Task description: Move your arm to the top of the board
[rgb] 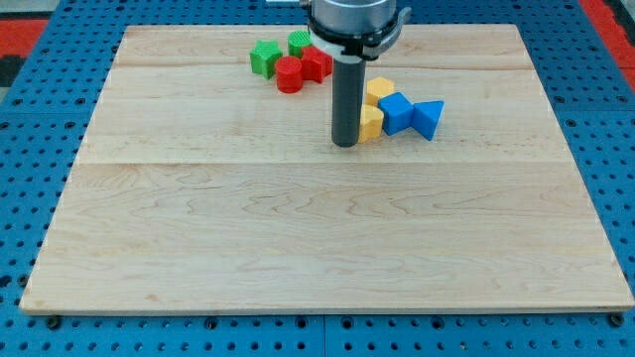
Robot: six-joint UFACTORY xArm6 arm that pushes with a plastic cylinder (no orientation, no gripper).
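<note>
Your rod stands upright, its long axis vertical, descending from the grey collar at the view's top. My tip (345, 145) rests on the table (298, 248) in the upper half of the board, slightly right of centre. The tool has no opening parts; it is a plain dark cylinder and holds nothing.

Immediately to the right of the tool sits a yellow block (372, 121), apparently touching the rod's lower side; its exact shape is partly hidden. A second yellow block (379, 90) lies just behind it. Further right, a blue cube (398, 113) abuts the yellow pair, and a blue triangular block (429, 118) touches the cube.

Above and to the left of the tool you have a red cylinder (289, 74), a red block (317, 65) beside it, a green star-like block (264, 58) and a green block (300, 43) partly hidden by the collar.

The table is pale planked wood with visible grain, lying on a blue perforated base (40, 119). Blocks appear matte.
</note>
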